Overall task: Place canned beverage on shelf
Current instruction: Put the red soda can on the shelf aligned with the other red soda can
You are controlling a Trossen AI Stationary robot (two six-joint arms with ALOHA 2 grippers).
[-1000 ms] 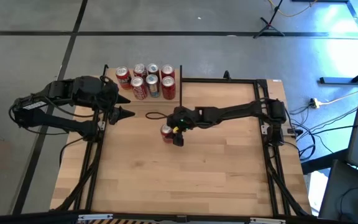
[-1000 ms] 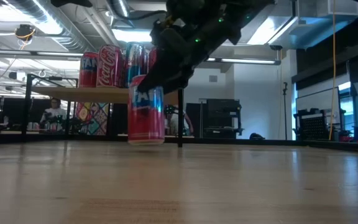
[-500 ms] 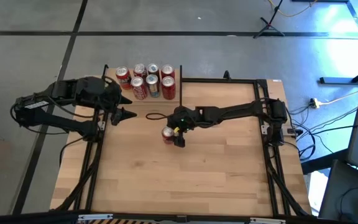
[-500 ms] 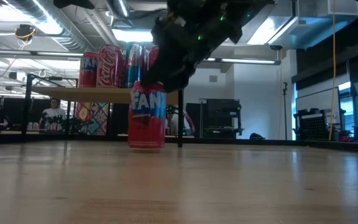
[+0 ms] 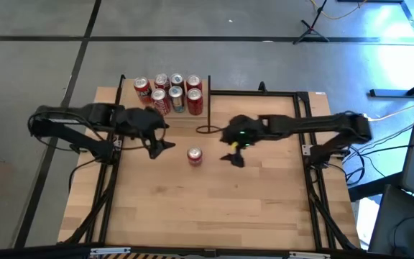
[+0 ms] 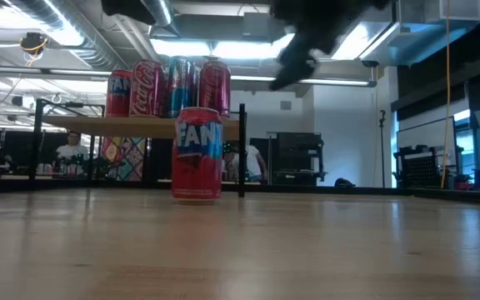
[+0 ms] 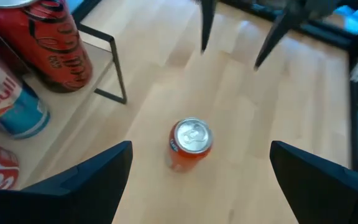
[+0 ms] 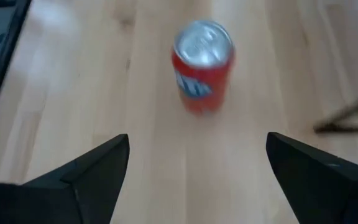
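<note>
Red can (image 5: 194,155) with blue lettering found standing upright on the wooden tabletop (image 5: 214,208), silver lid up, touched by nothing. Seen in front of the shelf (image 5: 129,101) and apart from it, not on its board. Counted seven other cans (image 5: 176,99) upright in a cluster on that raised light-wood board, among them red cola cans and a blue-and-silver one. From table height, saw the board carried on thin black posts, with the lone can below the level of its top.

Found the left gripper (image 5: 165,137) just to the can's left, above the table, fingers spread wide and holding nothing. In its wrist view, saw the can between and beyond the two dark fingertips, clear of both.

Found the right gripper (image 5: 230,150) just to the can's right, raised off the table, fingers likewise spread wide and empty. In its wrist view, again saw the can ahead of the fingertips, with bare wood between. From table height, caught only its dark outline high up and right of the can.

Made out a person (image 6: 73,147) seated far back in the room, beneath the shelf board's line.
</note>
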